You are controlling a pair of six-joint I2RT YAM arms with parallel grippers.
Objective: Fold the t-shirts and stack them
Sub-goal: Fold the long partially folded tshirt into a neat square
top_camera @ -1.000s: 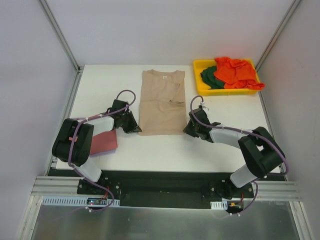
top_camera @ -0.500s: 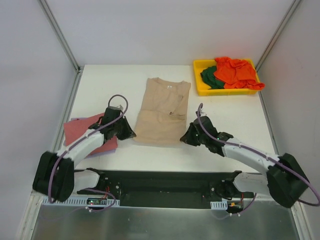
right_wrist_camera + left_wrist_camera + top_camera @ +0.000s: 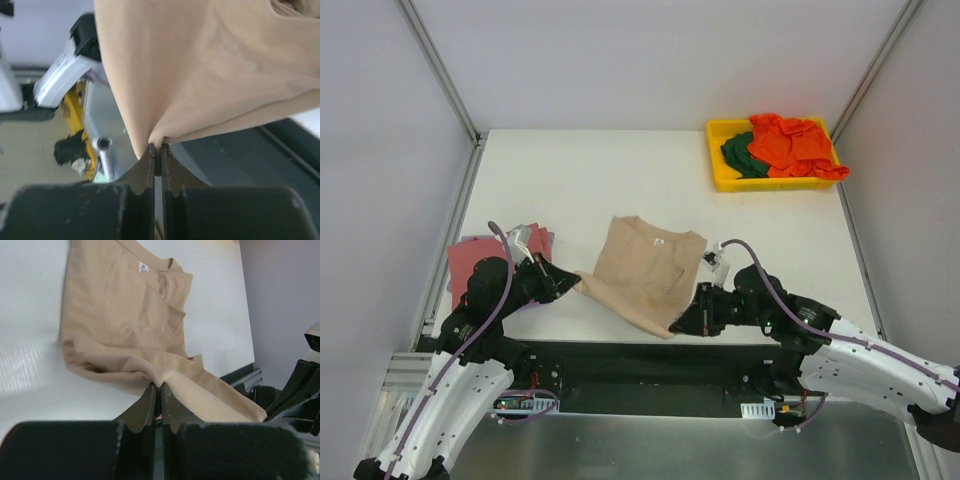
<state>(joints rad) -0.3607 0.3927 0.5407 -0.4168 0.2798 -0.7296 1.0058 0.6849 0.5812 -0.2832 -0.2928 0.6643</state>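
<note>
Top view: the tan t-shirt [image 3: 645,272] lies skewed at the near edge of the table [image 3: 580,180], between the two arms, neck toward the far side. The left gripper [image 3: 570,284] is closed on its near-left corner and the right gripper [image 3: 683,324] on its near-right corner, which reaches the table's front edge. A dusty-red t-shirt [image 3: 472,262] lies flat at the near-left, partly under the left arm. The yellow bin [image 3: 720,178] at the far right holds orange-red t-shirts [image 3: 790,140] and a dark green t-shirt [image 3: 738,155] (both crumpled, not folded). Left wrist view: the left gripper [image 3: 160,388] has its jaws pressed together on a pinch of tan t-shirt [image 3: 120,315] hem; a neck label [image 3: 143,267] shows at the collar. Right wrist view: the right gripper [image 3: 159,148] is likewise clamped on a gathered point of the tan t-shirt [image 3: 200,65], cloth fanning upward from the pinch.
</note>
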